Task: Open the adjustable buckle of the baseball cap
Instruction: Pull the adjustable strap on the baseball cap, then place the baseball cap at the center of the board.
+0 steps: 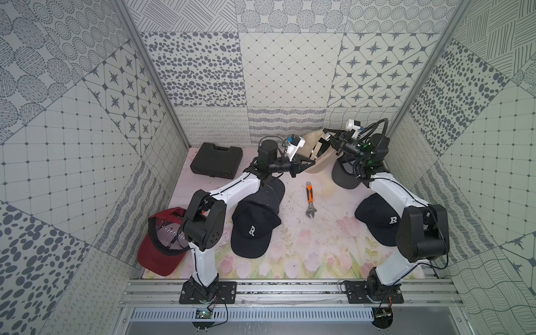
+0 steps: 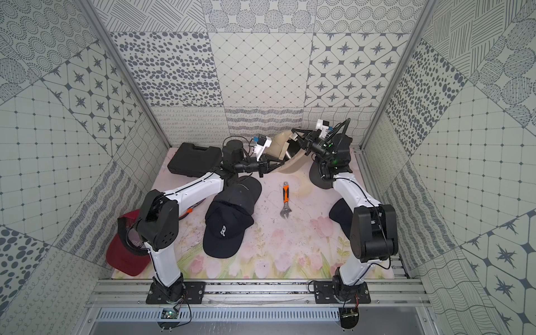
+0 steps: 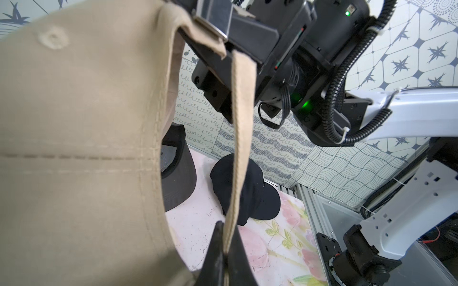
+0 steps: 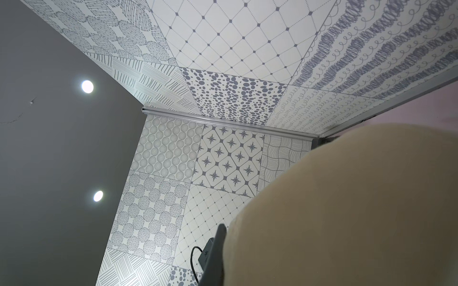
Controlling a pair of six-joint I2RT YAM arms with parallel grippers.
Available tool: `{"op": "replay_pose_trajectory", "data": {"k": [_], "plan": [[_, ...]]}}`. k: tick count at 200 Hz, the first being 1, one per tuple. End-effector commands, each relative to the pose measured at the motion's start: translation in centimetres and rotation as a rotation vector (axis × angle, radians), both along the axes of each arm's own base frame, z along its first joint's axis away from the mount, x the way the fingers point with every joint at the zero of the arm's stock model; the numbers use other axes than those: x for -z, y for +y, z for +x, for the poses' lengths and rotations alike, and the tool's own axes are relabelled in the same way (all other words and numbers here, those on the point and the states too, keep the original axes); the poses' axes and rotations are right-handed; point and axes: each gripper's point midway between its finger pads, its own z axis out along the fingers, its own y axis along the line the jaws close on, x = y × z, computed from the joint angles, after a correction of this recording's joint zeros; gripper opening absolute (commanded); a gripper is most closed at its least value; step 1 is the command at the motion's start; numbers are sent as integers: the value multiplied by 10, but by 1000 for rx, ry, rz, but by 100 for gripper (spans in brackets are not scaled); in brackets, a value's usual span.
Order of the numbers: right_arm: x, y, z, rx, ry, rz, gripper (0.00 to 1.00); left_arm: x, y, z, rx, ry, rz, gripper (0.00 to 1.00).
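Holding beige cap (image 3: 74, 123) aloft: left gripper (image 3: 224, 257) clamped on strap (image 3: 241, 123), right gripper (image 1: 329, 135) clamped on metal buckle (image 3: 212, 21)

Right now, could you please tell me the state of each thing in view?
beige cap: held in the air
strap: taut, pinched by left gripper
metal buckle: clamped by right gripper
tool case: closed
red cap: upside down
adjustable wrench: lying flat

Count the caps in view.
6. Beige cap held aloft at the back; red cap front left; R cap centre-left, dark cap overlapping it behind; second R cap front right; grey cap back right. Others may be hidden.
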Motion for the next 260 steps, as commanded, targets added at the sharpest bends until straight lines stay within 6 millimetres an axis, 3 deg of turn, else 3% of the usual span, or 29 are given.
{"op": "replay_pose_trajectory", "data": {"k": [1, 9, 24, 40, 61, 100, 157, 211, 230, 260], "plan": [[-33, -6, -1, 14, -113, 33, 0, -2, 0, 0, 13, -34, 0, 0], [-32, -8, 1, 18, -110, 32, 0, -3, 1, 0, 9, -32, 1, 0], [-31, -12, 4, 26, -110, 28, 0, -4, 4, 4, -13, -30, -2, 31], [-29, -15, 8, 30, -110, 22, 0, -8, 11, 8, -38, -32, -15, 49], [-30, -20, 14, 49, -139, -9, 0, -13, 23, 16, -77, -6, -19, 59], [-17, -34, 30, 155, -209, -237, 0, -6, 55, 36, -207, 59, 14, 63], [56, -79, 66, 325, -91, -525, 0, 11, 102, 54, -390, 113, 71, 63], [122, -85, 95, 311, 2, -649, 0, 24, 120, 60, -462, 138, 114, 60], [125, -77, 95, 285, -14, -637, 0, 26, 122, 59, -467, 142, 121, 59], [102, -49, 83, 279, -110, -687, 0, 27, 126, 61, -486, 141, 132, 59]]}}
